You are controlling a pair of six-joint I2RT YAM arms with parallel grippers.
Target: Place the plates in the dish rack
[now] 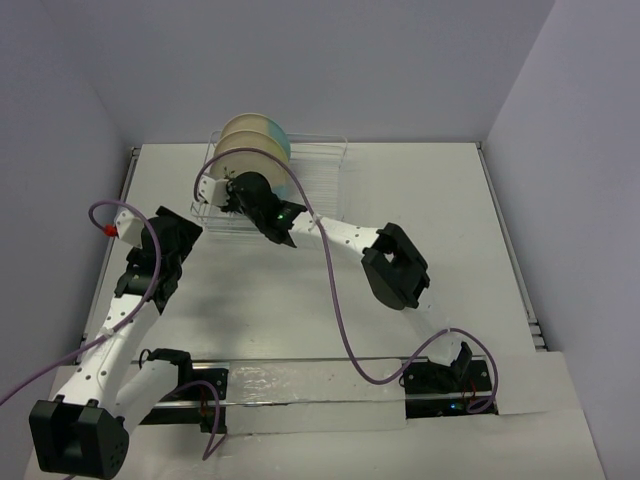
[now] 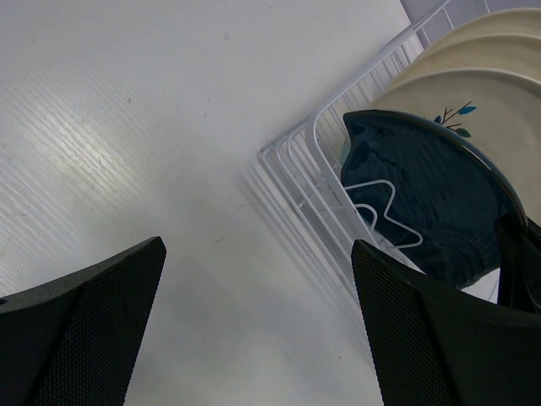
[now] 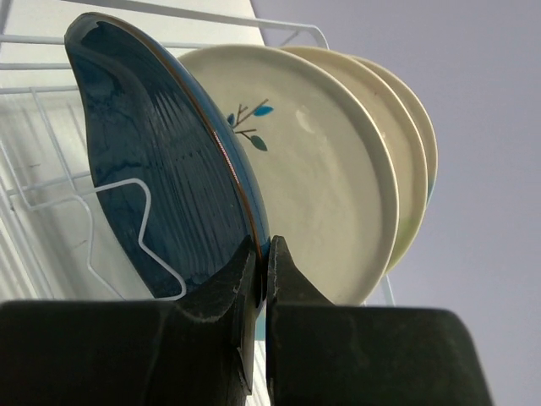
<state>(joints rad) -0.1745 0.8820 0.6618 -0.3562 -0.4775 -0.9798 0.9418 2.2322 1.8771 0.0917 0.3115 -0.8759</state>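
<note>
The white wire dish rack (image 1: 320,180) stands at the back of the table. Three cream plates (image 1: 250,148) stand upright in its left part; the nearest one (image 3: 330,169) shows a light-blue sprig. The dark blue plate (image 3: 161,169) stands on edge just in front of them, inside the rack wires (image 3: 51,194). My right gripper (image 3: 264,245) is shut on its upper rim; it also shows in the top view (image 1: 255,200). My left gripper (image 2: 258,254) is open and empty over bare table left of the rack's corner (image 2: 304,169), near the blue plate (image 2: 423,194).
The white table (image 1: 420,200) is bounded by grey walls at the back and on both sides. A purple cable (image 1: 335,300) trails from the right arm across the middle. A metal rail (image 1: 300,365) runs along the near edge between the arm bases.
</note>
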